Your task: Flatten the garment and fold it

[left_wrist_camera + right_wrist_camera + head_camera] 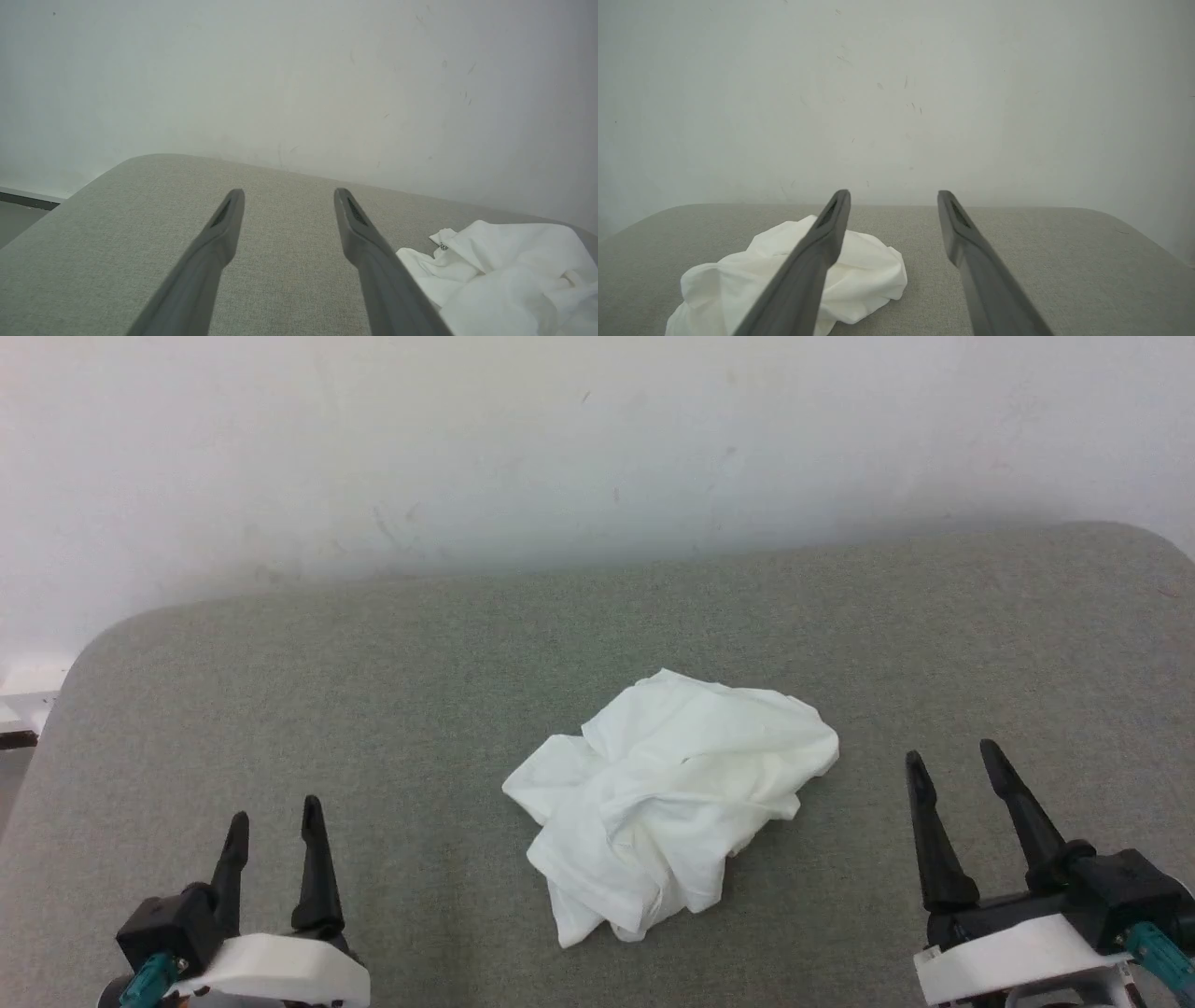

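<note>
The garment (667,803) is a white crumpled heap in the middle of the grey-green padded surface (420,691). Its seams are hidden in the folds, but a small dark patch shows at its edge in the left wrist view. My left gripper (274,817) stands open at the lower left, well clear of the cloth. My right gripper (952,758) stands open at the lower right, a short way from the heap's right edge. In the left wrist view the garment (504,275) lies to the right of the open left gripper (287,192). In the right wrist view the garment (859,275) lies partly behind the left finger of the open right gripper (893,193).
A pale wall (560,448) rises right behind the far edge of the surface. The surface has rounded corners at the far left (103,644) and far right (1148,537). Floor shows past the left edge (14,747).
</note>
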